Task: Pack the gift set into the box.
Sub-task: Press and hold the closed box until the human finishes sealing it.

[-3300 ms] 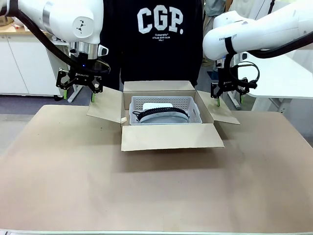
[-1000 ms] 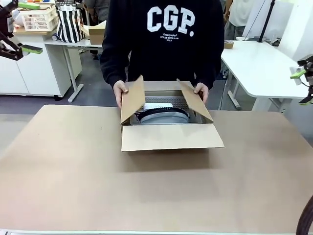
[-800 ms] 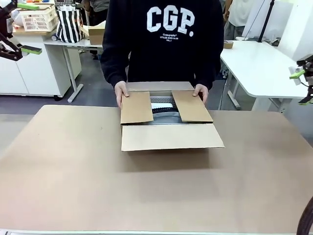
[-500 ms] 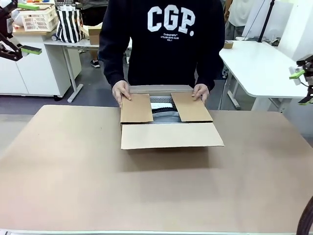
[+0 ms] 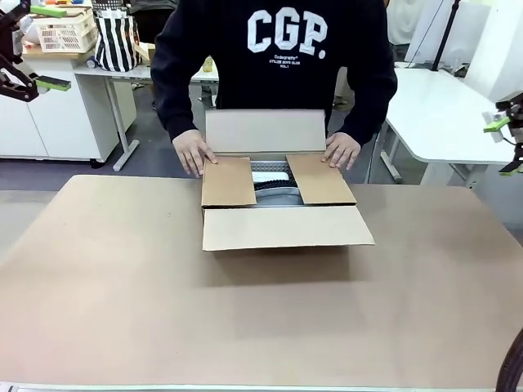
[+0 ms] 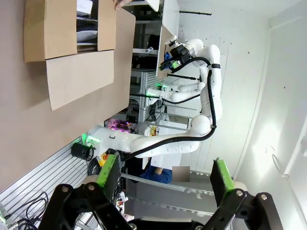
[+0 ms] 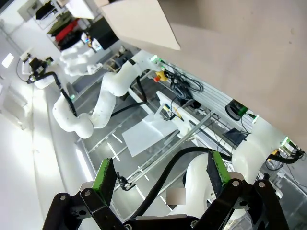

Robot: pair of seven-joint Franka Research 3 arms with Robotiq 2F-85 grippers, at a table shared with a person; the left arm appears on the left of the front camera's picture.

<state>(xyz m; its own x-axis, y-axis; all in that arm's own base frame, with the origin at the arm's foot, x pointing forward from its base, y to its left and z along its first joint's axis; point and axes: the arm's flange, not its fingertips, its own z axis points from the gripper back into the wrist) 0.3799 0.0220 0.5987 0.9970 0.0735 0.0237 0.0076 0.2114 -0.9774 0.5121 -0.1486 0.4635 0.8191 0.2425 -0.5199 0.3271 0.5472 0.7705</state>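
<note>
The box (image 5: 286, 227) stands mid-table at the far side, its two side flaps folded in and its near flap lying out toward me. A person's hands (image 5: 192, 153) rest on the side flaps; the far flap (image 5: 265, 131) stands upright. The white and black-grey gift set (image 5: 270, 181) shows in the gap between the side flaps. My left gripper (image 5: 45, 46) hangs open high at the far left, well away from the box. My right gripper (image 5: 507, 145) is open at the right edge. In the left wrist view the open gripper (image 6: 166, 175) looks at the box (image 6: 72, 28) from afar. In the right wrist view the gripper (image 7: 159, 172) is open; a box flap (image 7: 139, 21) shows.
Brown paper covers the table (image 5: 245, 327), with wide free room in front of the box. A white table (image 5: 433, 114) stands at the back right. A white basket (image 5: 61, 31) and a striped bag (image 5: 114, 41) sit at the back left.
Both grippers pulled away from the side flaps to the picture's edges. The person folded both side flaps inward, then lifted the far flap upright.
</note>
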